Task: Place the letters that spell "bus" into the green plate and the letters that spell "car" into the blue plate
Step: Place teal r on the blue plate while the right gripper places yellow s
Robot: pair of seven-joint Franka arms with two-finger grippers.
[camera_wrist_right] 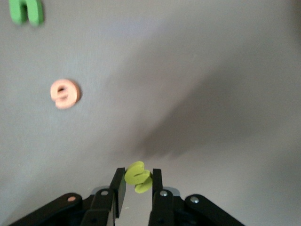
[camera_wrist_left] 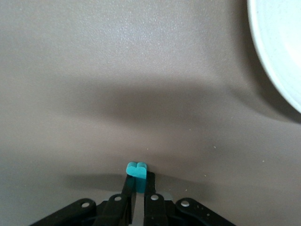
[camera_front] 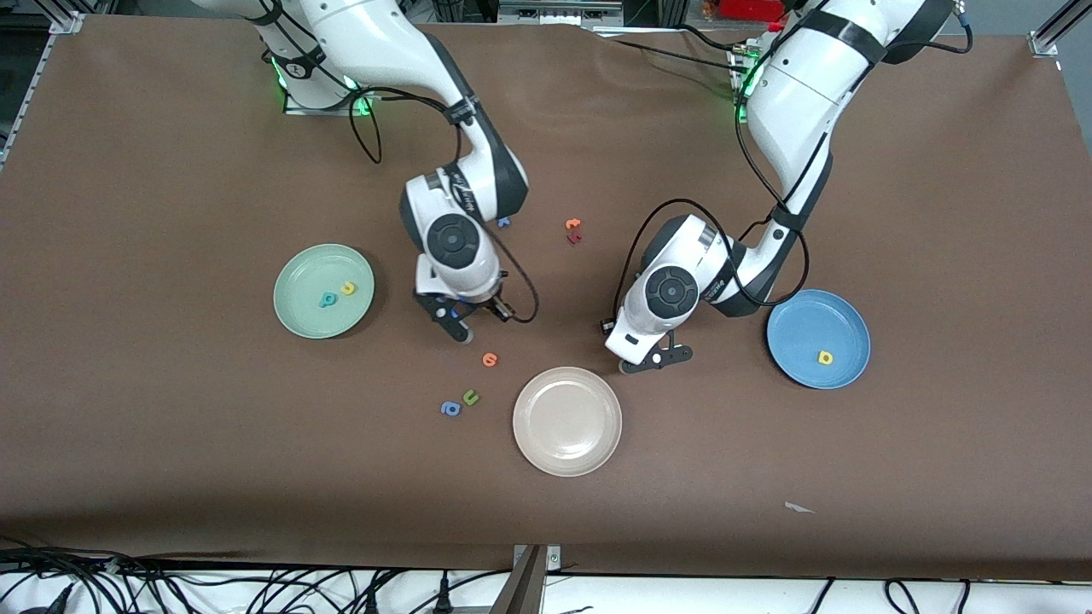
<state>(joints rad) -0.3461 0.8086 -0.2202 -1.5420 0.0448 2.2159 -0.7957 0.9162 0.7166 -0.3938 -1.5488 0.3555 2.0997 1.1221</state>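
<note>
The right pincer [camera_wrist_right: 137, 181] is pinching a yellow s [camera_wrist_right: 138, 177] between its fingertips, up over bare brown bench [camera_front: 128, 213] between the green plate [camera_front: 299, 320] and the orange round letter [camera_front: 490, 360]. That green plate, toward the right arm's end from this pincer, holds a teal b [camera_front: 328, 299] and a yellow-orange u [camera_front: 348, 289]. Just past the orange round letter lie a green u [camera_front: 470, 397] and a blue a [camera_front: 450, 408].

The left pincer [camera_wrist_left: 140, 188] is pressed together on a small teal letter [camera_wrist_left: 137, 171], which one cannot be told, over the bench just beside the rim of the beige-white plate [camera_front: 546, 452]. The blue plate [camera_front: 802, 320], toward the left arm's end from this pincer, holds a yellow a [camera_front: 825, 357].

Between the two arms lie an orange letter [camera_front: 573, 225] and a dark red letter [camera_front: 575, 238], touching; another small blue letter [camera_front: 503, 223] peeks out at the right arm's wrist.

No readable writing shows on the plates or letters; the marking on the arms is too small to read.
</note>
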